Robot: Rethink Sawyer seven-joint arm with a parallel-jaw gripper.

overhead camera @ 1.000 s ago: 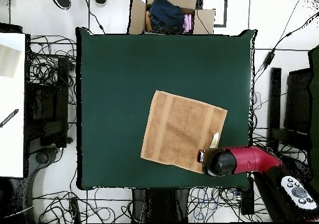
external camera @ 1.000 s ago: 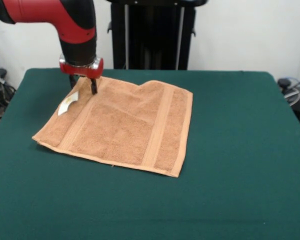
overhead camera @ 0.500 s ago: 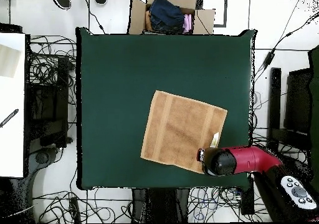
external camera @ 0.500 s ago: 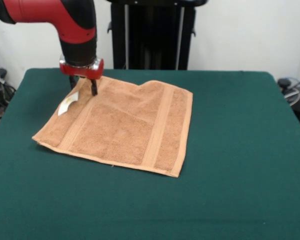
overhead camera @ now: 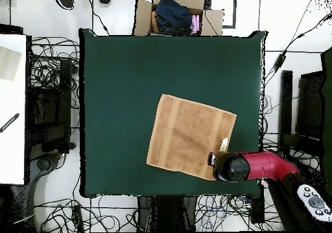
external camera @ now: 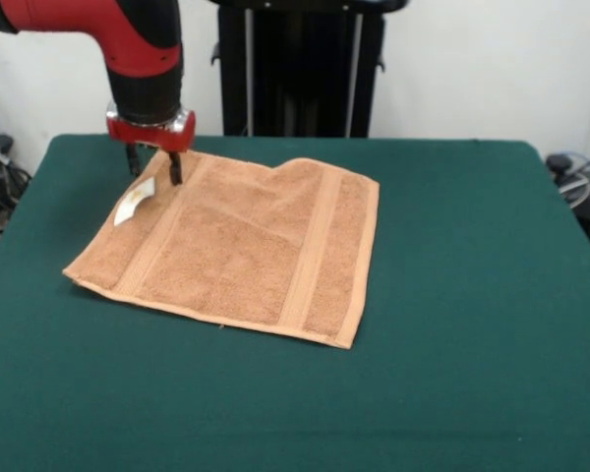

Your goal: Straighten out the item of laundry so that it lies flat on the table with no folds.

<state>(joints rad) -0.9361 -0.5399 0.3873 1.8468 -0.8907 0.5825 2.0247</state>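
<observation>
The orange-tan towel (external camera: 246, 246) lies spread on the green table (external camera: 452, 295), left of its middle. There is a slight ripple in the towel's far part, and a dip in the far edge. Its white label (external camera: 135, 203) shows near the far left corner. My gripper (external camera: 154, 167) hangs just above that corner, fingers apart, with nothing between them. In the overhead view the towel (overhead camera: 188, 134) lies near the table's (overhead camera: 123, 81) bottom right part. The label (overhead camera: 224, 144) shows beside the red arm (overhead camera: 256, 167), which hides the gripper.
The black pedestal (external camera: 300, 69) stands behind the table's far edge. A cardboard box of clothes (overhead camera: 174, 15) sits beyond the table's top edge in the overhead view. Cables lie all round the table, and a white surface (overhead camera: 11, 107) is at the left.
The gripper has moved a little left and up, off the towel's far left corner. The towel has not moved.
</observation>
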